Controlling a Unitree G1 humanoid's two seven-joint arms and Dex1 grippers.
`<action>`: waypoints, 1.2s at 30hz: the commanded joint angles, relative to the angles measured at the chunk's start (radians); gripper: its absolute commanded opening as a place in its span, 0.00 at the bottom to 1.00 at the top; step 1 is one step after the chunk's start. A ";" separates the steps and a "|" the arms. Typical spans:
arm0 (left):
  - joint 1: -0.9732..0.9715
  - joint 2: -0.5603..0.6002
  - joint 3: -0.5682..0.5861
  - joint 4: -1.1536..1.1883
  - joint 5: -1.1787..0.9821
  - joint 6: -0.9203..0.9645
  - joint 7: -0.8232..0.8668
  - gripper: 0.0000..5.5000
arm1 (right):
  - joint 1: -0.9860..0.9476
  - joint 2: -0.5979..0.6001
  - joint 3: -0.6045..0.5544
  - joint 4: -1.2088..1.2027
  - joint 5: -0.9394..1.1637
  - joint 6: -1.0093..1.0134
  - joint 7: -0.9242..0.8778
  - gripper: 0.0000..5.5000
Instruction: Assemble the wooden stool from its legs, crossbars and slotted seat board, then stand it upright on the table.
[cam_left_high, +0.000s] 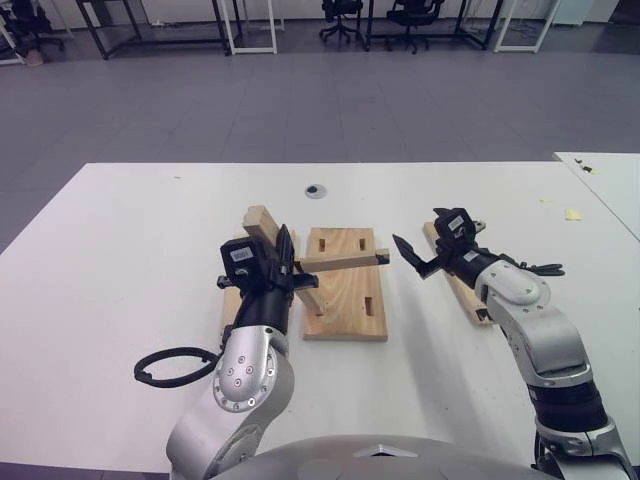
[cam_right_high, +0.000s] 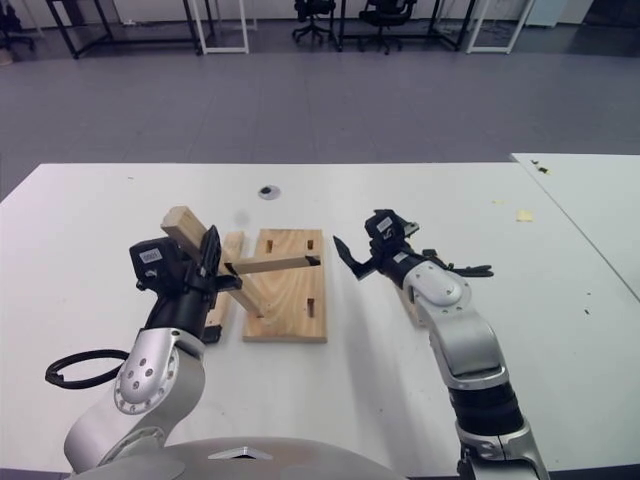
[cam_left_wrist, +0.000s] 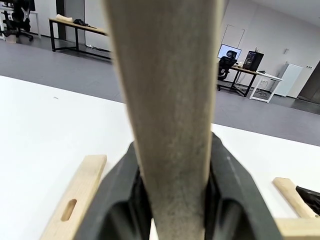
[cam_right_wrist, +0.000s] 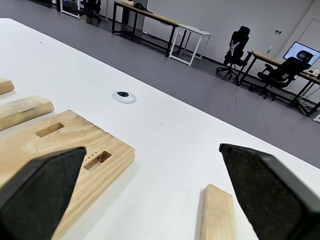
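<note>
2 head views downward, 2 wrist close-ups

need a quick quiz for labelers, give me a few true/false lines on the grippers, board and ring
1. The left gripper is shut on a leg. True.
2. The board stands upright. False: it lies flat on the table.
3. The right gripper is open and holds nothing. True.
4. The ring lies on the board. False: it lies on the table beside the left arm, apart from the board.
</note>
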 joint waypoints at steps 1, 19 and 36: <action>0.067 0.005 -0.091 0.149 0.114 -0.024 -0.007 0.19 | -0.047 -0.031 -0.002 0.039 -0.015 -0.015 0.025 0.90; -0.022 -0.024 -0.076 0.161 0.139 -0.263 -0.187 0.31 | -0.021 0.026 0.009 0.055 -0.033 -0.045 -0.026 0.90; -0.308 0.129 0.717 0.203 -0.191 -0.228 -0.506 0.74 | 0.053 0.159 -0.090 0.287 -0.104 -0.160 -0.259 0.90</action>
